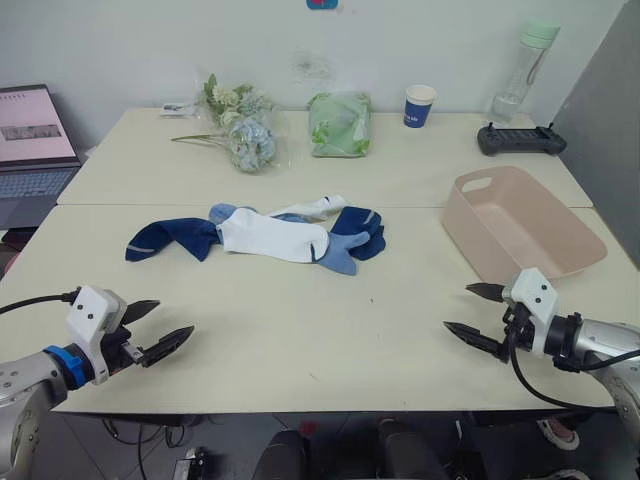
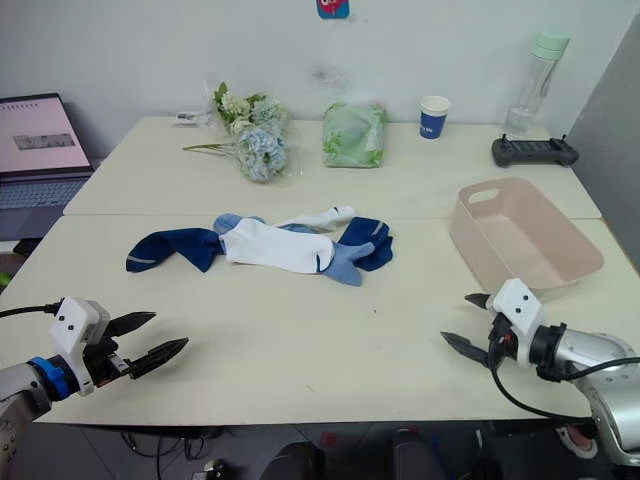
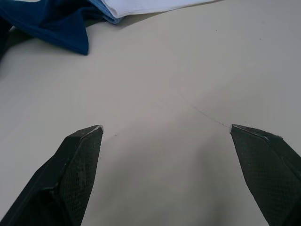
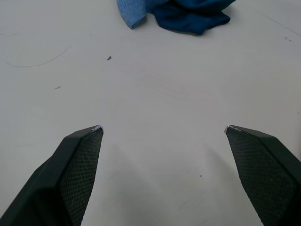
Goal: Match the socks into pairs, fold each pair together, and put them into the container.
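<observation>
Nearest the camera, the left gripper and the right gripper hovered low over the near edge of the surface, one at the near left and one at the near right. Each had its fingers spread well apart and empty, with bare surface between them in both wrist views.

The socks lay in one loose heap near the middle of the surface, well beyond both grippers. A navy sock stretched out to the left, a white sock lay across the middle on top of the others, a second white one poked out behind it, a light blue sock showed at the near right of the heap, and another navy sock sat at the right end. They overlapped and touched; none looked matched or folded.

The container stood at the right, well apart from the heap, and it looked empty.

By my judgement the task had barely begun: no pair had been made, nothing was folded, nothing was in the container. All the sorting, folding and placing was left.
</observation>
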